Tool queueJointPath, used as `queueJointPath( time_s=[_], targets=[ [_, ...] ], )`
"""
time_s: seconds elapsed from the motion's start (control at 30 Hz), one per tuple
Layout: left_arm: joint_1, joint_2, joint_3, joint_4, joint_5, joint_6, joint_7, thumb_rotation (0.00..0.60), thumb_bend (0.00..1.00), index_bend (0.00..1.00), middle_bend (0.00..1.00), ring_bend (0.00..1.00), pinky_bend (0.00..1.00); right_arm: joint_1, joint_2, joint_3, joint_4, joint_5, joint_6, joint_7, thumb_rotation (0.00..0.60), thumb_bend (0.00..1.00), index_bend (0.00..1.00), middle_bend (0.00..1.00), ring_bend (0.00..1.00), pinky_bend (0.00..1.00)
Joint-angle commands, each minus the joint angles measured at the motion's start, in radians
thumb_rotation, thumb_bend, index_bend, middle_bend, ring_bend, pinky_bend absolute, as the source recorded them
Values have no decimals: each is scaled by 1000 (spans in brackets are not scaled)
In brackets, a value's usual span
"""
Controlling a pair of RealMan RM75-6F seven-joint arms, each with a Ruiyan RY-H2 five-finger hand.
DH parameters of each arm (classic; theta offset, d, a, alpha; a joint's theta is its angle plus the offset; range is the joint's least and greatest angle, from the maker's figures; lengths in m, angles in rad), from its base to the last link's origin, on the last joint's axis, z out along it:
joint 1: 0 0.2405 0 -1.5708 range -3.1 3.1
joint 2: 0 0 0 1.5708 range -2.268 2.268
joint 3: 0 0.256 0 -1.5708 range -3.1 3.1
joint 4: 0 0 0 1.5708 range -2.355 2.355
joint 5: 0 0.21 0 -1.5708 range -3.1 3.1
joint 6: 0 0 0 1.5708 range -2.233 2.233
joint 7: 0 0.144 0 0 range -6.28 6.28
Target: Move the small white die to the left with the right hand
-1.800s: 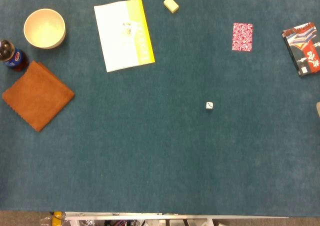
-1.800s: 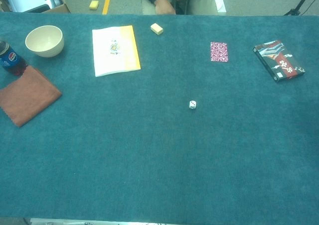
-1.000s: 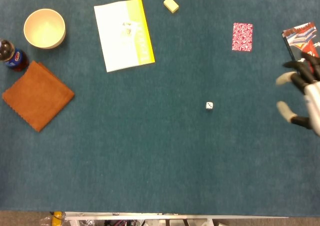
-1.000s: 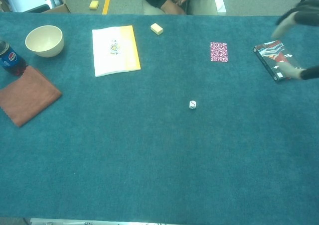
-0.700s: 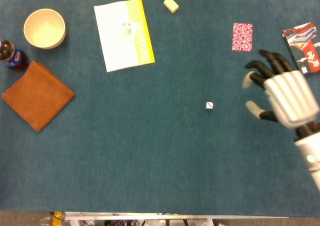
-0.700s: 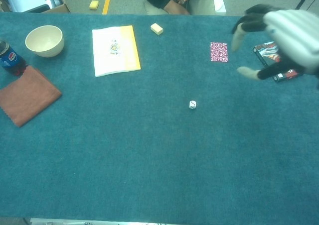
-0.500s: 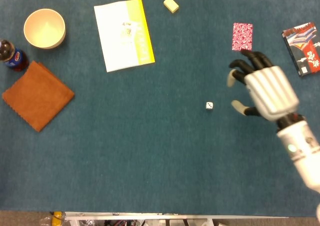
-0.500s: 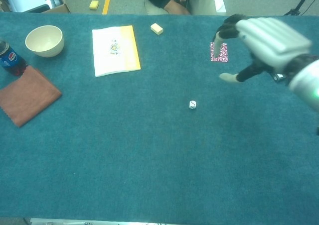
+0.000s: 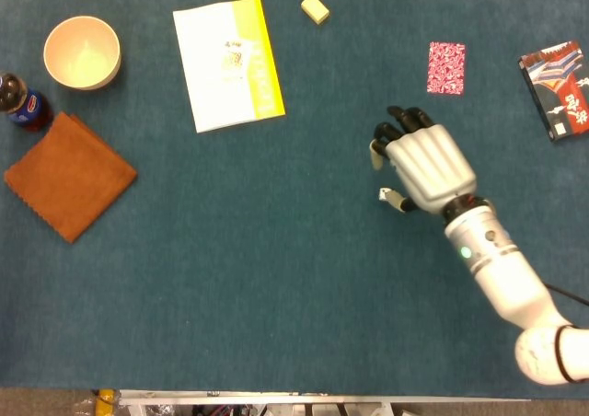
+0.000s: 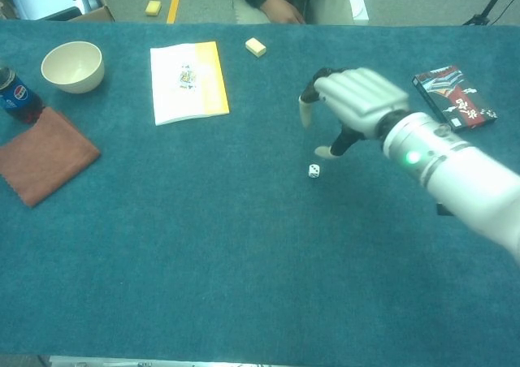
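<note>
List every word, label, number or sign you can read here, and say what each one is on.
Bottle: blue label, looks like the Pepsi logo; no letters readable.
Black box: large white characters, too blurred to read.
Booklet: small central print, too small to read.
Die: dark pips, count unclear.

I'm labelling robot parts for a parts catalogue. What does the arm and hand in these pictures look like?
The robot hand has a ribbed white shell over its back, black fingers with pale beige tips, and a dark wrist ring. The forearm is a glossy white cylinder bearing a small green light. A thin black cable shows near the arm; no sleeves show.
</note>
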Motion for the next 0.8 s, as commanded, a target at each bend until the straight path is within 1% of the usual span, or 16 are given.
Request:
queueJointPath(
  time_s=[0.03, 0.43, 0.8],
  targets=[
    [1, -1, 1, 2, 0, 2, -2, 600, 410, 205, 274, 173, 140, 21, -27, -20, 33, 18, 5, -18, 600, 172, 480, 304, 103, 159],
    [1, -10, 3, 16, 3, 2, -13, 600, 410, 205, 275, 173, 141, 53, -71, -86, 122, 64, 27, -41, 600, 171, 481, 304, 103, 159],
    [3, -15, 5, 32, -2, 4, -31, 600, 410, 205, 275, 173, 141, 75, -118, -108, 195, 105, 25, -41, 600, 173, 486, 304, 102, 159]
  ],
)
